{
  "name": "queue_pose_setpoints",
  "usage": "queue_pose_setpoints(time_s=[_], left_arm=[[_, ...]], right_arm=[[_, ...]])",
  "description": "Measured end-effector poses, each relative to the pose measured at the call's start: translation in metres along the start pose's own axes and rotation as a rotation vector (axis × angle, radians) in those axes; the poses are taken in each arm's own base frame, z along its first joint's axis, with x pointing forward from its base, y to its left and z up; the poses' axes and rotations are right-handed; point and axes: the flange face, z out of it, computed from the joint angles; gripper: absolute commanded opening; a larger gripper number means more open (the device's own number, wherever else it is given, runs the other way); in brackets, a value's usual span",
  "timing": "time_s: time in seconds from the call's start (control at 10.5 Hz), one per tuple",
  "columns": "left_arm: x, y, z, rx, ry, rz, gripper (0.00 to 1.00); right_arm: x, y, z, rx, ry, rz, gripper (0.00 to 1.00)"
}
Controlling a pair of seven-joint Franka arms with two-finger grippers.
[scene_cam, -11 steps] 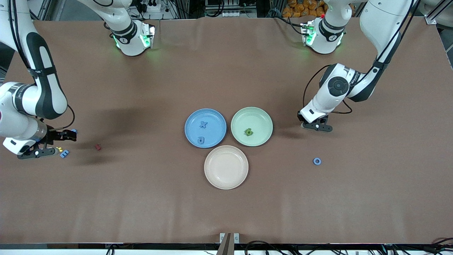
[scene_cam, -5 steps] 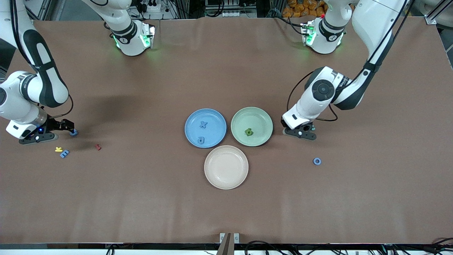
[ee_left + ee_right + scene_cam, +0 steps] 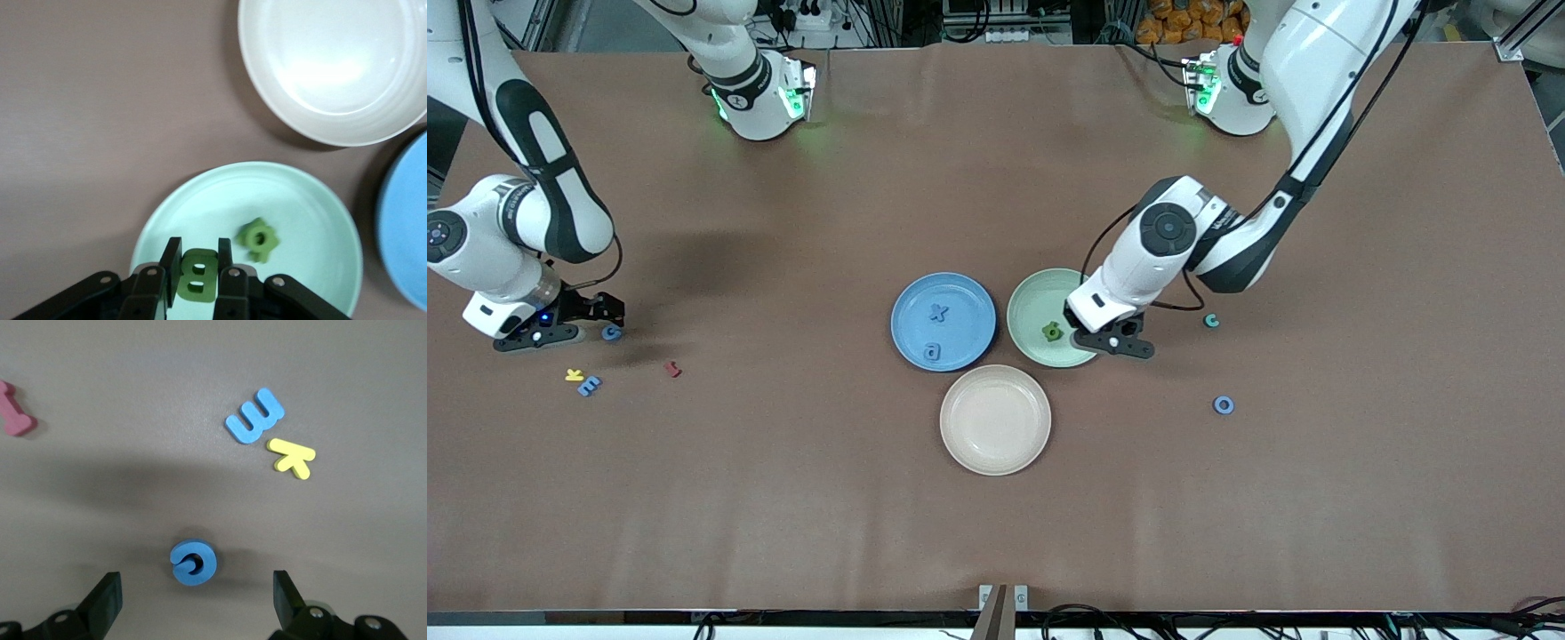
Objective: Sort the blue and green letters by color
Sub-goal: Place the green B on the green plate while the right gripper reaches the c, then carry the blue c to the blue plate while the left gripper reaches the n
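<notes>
Green B goes with the greens
Left tool (image 3: 195, 268) clamps the green B (image 3: 197, 285) over the green plate (image 3: 300, 200); right tool (image 3: 193, 600) gapes above a blue c (image 3: 193, 563).

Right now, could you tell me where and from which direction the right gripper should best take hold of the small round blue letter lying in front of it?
Probably straight down from above: the round blue letter lies flat on the table, clear of the blue E and yellow letter. Grip across its outer rim. The right gripper is open with the letter between its fingers, so it seems lined up.
</notes>
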Motion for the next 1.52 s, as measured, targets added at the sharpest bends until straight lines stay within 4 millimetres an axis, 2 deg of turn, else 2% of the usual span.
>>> queue_pose_setpoints(time_s=[0.09, 0.28, 0.38, 0.47, 0.66, 0.76, 0.85, 1.04, 1.23, 1.42, 1.52], left_arm=[[0.002, 0.009, 0.005, -0.01, -0.003, -0.016, 1.0], [0.006, 0.0, 0.007, 0.003, -0.021, -0.043, 1.0], [0.009, -0.009, 0.004, 0.024, -0.042, -0.056, 1.0], [0.011, -0.02, -0.002, 0.056, -0.071, -0.07, 1.0], [0.011, -0.047, -0.029, 0.14, -0.143, -0.046, 1.0], [0.008, -0.057, -0.04, 0.164, -0.156, -0.031, 1.0], [0.002, -0.067, -0.046, 0.182, -0.167, -0.018, 1.0], [-0.015, -0.099, -0.045, 0.208, -0.204, 0.029, 1.0], [-0.033, -0.146, -0.031, 0.196, -0.213, 0.065, 1.0], [-0.064, -0.179, -0.009, 0.165, -0.2, 0.087, 1.0], [-0.076, -0.194, -0.002, 0.158, -0.209, 0.104, 1.0]], right_arm=[[-0.003, 0.0, 0.008, -0.002, 0.006, 0.004, 1.0], [-0.007, -0.001, 0.025, 0.002, 0.004, 0.006, 1.0], [-0.007, -0.002, 0.029, 0.002, 0.005, 0.006, 0.87], [-0.007, -0.003, 0.032, 0.002, 0.006, 0.005, 0.66], [-0.008, -0.005, 0.034, 0.005, 0.003, 0.002, 0.34], [-0.007, -0.006, 0.033, 0.006, 0.006, 0.0, 0.22], [-0.006, -0.006, 0.033, 0.003, 0.01, 0.0, 0.15], [-0.007, -0.004, 0.03, -0.001, 0.015, 0.004, 0.06], [-0.004, -0.005, 0.026, -0.001, 0.025, 0.007, 0.05], [0.016, -0.024, 0.009, 0.099, 0.032, 0.099, 0.05], [0.035, -0.04, -0.009, 0.175, 0.031, 0.142, 0.05]])
